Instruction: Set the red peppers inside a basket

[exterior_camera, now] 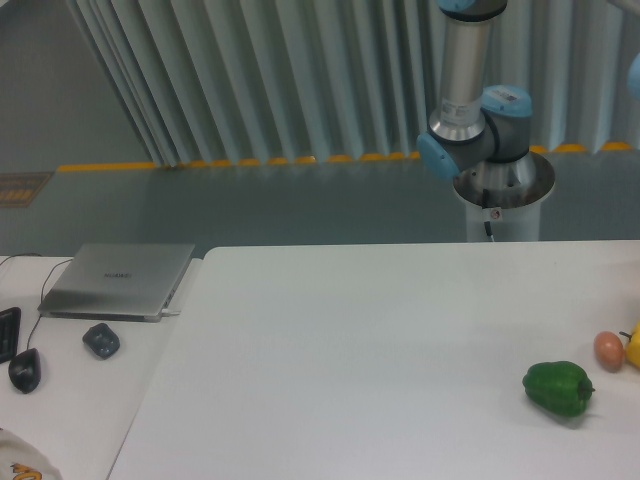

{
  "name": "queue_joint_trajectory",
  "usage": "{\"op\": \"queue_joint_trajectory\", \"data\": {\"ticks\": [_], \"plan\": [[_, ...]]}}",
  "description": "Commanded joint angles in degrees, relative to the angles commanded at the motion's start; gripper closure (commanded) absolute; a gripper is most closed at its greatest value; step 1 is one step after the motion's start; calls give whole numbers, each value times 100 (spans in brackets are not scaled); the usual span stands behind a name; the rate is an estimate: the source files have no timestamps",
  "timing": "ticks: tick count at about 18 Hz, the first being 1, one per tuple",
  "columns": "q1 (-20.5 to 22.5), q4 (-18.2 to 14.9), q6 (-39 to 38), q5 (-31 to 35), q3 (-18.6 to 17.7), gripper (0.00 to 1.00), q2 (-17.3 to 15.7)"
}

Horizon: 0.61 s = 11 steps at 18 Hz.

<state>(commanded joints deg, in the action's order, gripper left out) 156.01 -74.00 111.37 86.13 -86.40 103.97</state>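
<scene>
No red pepper shows anywhere, and no basket either, so I can't say where the pepper is or how far along the job stands. Near the right edge of the desk sit a green pepper and a small orange egg-shaped thing. Only the arm shows at the far side; its claw is out of view.

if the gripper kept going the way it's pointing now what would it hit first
That cannot be told here: the gripper is out of frame. Only the arm's lower links show, rising past the top edge, so its heading is unknown. On the table only the green pepper, egg-shaped item and a yellow pepper sit near the right side.
</scene>
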Motion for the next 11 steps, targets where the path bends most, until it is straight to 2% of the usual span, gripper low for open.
{"op": "queue_joint_trajectory", "data": {"ticks": [3,11], "plan": [[-246,17,-519,105,35,0,70],[-300,9,-520,202,27,0,88]]}}
